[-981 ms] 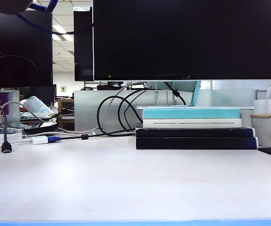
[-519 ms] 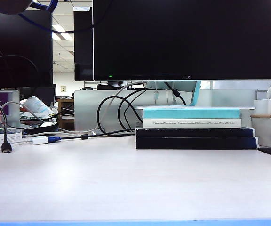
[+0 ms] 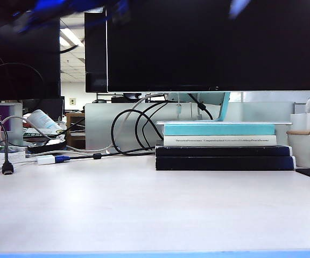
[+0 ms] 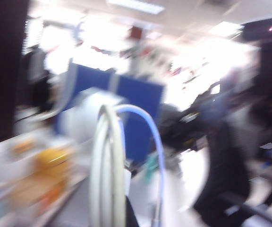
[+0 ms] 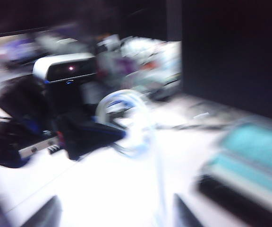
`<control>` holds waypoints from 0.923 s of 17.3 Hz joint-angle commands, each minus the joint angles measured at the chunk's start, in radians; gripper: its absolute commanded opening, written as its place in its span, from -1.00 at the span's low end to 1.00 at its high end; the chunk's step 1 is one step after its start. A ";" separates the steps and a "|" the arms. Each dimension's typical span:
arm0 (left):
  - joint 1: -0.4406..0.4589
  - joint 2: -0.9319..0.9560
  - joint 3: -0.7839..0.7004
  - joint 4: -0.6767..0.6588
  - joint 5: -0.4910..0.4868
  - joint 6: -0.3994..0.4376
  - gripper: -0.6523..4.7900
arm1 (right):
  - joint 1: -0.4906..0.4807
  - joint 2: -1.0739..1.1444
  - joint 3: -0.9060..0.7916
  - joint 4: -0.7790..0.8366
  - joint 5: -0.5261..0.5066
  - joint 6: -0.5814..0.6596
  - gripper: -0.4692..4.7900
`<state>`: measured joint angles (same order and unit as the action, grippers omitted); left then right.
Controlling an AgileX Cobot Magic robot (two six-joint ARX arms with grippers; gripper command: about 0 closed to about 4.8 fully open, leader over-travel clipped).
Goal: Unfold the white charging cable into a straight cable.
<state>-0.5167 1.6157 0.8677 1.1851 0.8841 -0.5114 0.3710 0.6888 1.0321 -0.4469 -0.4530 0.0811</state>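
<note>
The white charging cable (image 4: pixel 107 161) shows in the left wrist view as several blurred loops standing up from my left gripper (image 4: pixel 119 218), which is shut on it. In the right wrist view that left gripper (image 5: pixel 86 135) is the dark shape holding a hanging loop of the cable (image 5: pixel 126 120). One strand runs down from the loop towards my right gripper (image 5: pixel 112 213). The right gripper is open, its dark fingers (image 5: pixel 41 213) far apart, and the strand lies close to one of them. On the table in the exterior view no cable of this kind shows.
A big monitor (image 3: pixel 211 45) stands over a stack of books (image 3: pixel 222 148), seen also as blurred books (image 5: pixel 249 161). Black monitor cables (image 3: pixel 136 131), a white adapter with a blue plug (image 3: pixel 50 159) and a black plug (image 3: pixel 7 168) lie at the back left.
Along the top edge of the exterior view the dark and blue shapes have turned into moving blurred streaks. Nothing on the table has shifted.
</note>
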 commanded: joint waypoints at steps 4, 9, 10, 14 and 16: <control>0.005 -0.127 0.003 -0.728 -0.034 0.709 -0.78 | 0.002 -0.027 0.006 -0.016 -0.047 0.026 0.28; -0.145 -0.238 0.003 -0.945 -0.482 1.049 -0.78 | 0.003 0.005 0.005 -0.115 -0.182 0.085 -0.01; -0.195 -0.248 0.003 -0.927 -0.568 1.106 -0.78 | 0.003 0.014 0.005 -0.112 -0.218 0.097 -0.07; -0.327 -0.275 0.003 -0.930 -0.607 1.328 -0.78 | 0.002 0.015 0.005 -0.144 -0.219 0.068 -0.07; -0.340 -0.342 0.003 -1.050 -0.552 1.411 -0.78 | 0.002 0.015 0.005 -0.280 -0.217 -0.077 -0.36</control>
<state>-0.8490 1.2949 0.8677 0.1677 0.2947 0.8680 0.3717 0.7055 1.0321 -0.6785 -0.6666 0.0738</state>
